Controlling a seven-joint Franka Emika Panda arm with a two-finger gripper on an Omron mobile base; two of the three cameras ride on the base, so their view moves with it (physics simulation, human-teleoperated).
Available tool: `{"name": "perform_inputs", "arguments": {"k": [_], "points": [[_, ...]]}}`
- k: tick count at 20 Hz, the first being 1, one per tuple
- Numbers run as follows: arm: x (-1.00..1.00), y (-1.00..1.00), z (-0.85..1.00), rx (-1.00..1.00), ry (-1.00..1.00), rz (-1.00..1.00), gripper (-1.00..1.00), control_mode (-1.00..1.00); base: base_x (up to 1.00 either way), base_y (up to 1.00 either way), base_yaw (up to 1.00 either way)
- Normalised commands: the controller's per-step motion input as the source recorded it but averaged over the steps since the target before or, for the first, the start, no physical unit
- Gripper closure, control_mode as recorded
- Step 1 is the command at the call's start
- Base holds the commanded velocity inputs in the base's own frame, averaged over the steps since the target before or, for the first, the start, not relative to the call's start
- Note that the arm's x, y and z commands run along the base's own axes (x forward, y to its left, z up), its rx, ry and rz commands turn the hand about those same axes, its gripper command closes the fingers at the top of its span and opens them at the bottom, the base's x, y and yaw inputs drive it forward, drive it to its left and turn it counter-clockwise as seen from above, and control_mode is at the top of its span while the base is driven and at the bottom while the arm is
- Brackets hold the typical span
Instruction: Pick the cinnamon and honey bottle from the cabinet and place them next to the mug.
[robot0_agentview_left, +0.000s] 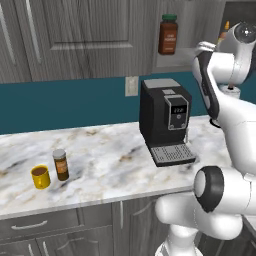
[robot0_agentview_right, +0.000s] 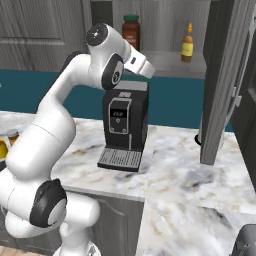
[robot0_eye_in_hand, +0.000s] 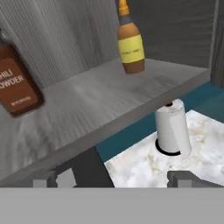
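The honey bottle (robot0_eye_in_hand: 130, 41) stands upright at the back of the cabinet shelf (robot0_eye_in_hand: 100, 100), ahead of and above my gripper (robot0_eye_in_hand: 113, 180). The gripper is open, its fingertips (robot0_eye_in_hand: 43, 178) wide apart with nothing between them, and it sits below the shelf's front edge. From the right base view the honey bottle (robot0_agentview_right: 187, 44) is in the niche, right of my hand (robot0_agentview_right: 147, 67). The cinnamon (robot0_agentview_left: 61, 164) stands upright on the counter just right of the yellow mug (robot0_agentview_left: 40, 176), a small gap between them.
A red-brown chili powder jar (robot0_eye_in_hand: 15, 83) stands on the same shelf, left of the honey bottle. A black coffee machine (robot0_agentview_left: 165, 120) sits on the counter below the niche. A paper towel roll (robot0_eye_in_hand: 173, 129) stands to the right. The open cabinet door (robot0_agentview_right: 225, 80) juts out at right.
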Motion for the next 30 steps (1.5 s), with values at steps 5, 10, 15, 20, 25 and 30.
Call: {"name": "perform_inputs", "arguments": {"k": [5,10,15,20,25,30], "points": [[0.47,-0.05,-0.01,-0.05,0.0,0.0,-1.0,-1.0,0.0,0.0,0.0],[0.31,-0.25,0.0,0.0,0.0,0.0,-1.0,-1.0,0.0,0.0,0.0],[0.32,-0.39,0.12,0.0,0.0,0.0,-1.0,-1.0,0.0,0.0,0.0],[0.45,-0.42,0.02,0.0,0.0,0.0,-1.0,-1.0,0.0,0.0,0.0],[0.32,-0.36,0.0,0.0,0.0,0.0,-1.0,-1.0,0.0,0.0,0.0],[0.0,-0.18,0.0,0.0,0.0,0.0,-1.0,-1.0,0.0,0.0,0.0]]}}
